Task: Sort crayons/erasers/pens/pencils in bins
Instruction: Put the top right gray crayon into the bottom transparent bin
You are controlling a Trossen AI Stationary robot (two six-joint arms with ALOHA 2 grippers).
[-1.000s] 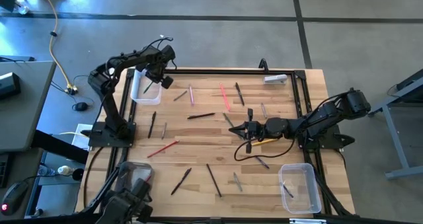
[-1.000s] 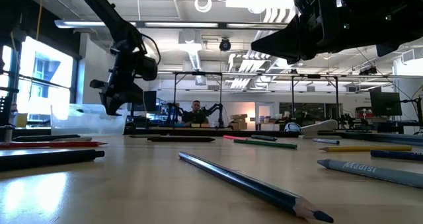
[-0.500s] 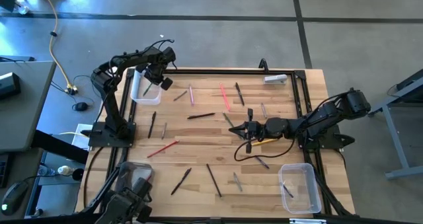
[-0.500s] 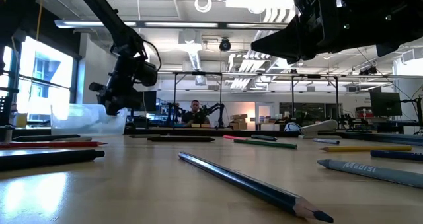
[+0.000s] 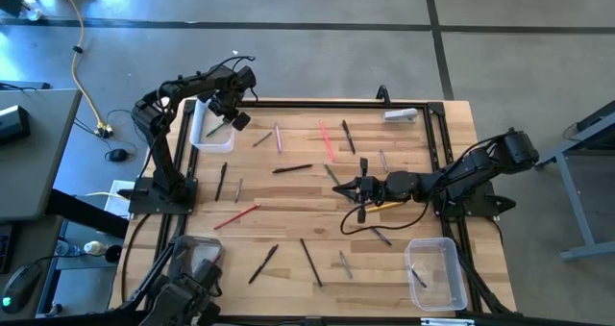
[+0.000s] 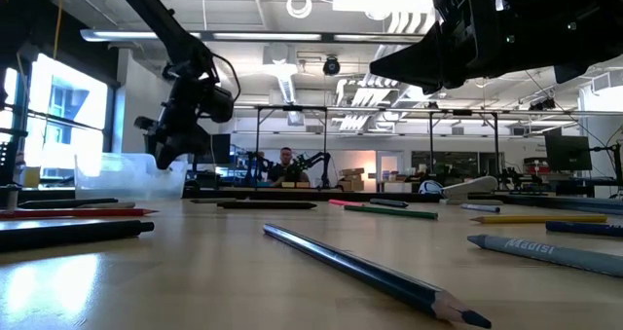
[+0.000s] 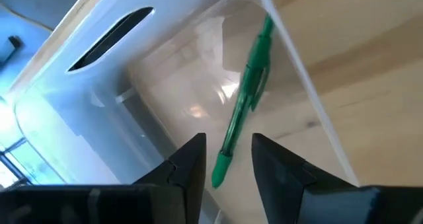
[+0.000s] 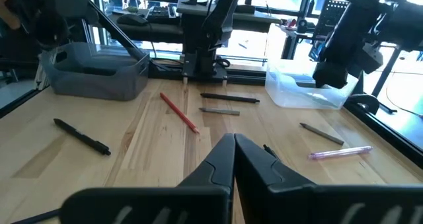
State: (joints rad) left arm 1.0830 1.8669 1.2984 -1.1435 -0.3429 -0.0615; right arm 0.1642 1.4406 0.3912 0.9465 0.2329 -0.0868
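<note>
The left gripper (image 5: 233, 117) hangs over the clear bin (image 5: 202, 124) at the far left corner of the table (image 5: 288, 196). From its wrist view the fingers (image 7: 188, 168) stand apart with a green pen (image 7: 244, 105) between and beyond them, lying inside the bin against its wall; nothing is pinched. So the drop looks done, or very nearly.

To finish it well, I'd say the arm should lift straight up before swinging away, so a finger doesn't catch the bin's rim and drag the light tub across the wood. The jaws may as well be left parted for the next pick.

The right gripper (image 5: 357, 193) is held up high near the table's middle, fingers pressed together and holding nothing that I can see. Plenty remains loose: a red stick (image 5: 236, 216) toward the left side, black pens (image 5: 292, 169) around the centre, pink ones (image 5: 328, 143) nearer the far edge. The bin (image 5: 437, 273) at the near right corner holds an item or two, and the grey bin (image 5: 197, 259) sits at the near left corner.

For the next one, a stick close to the left arm seems sensible, taken across its middle.
</note>
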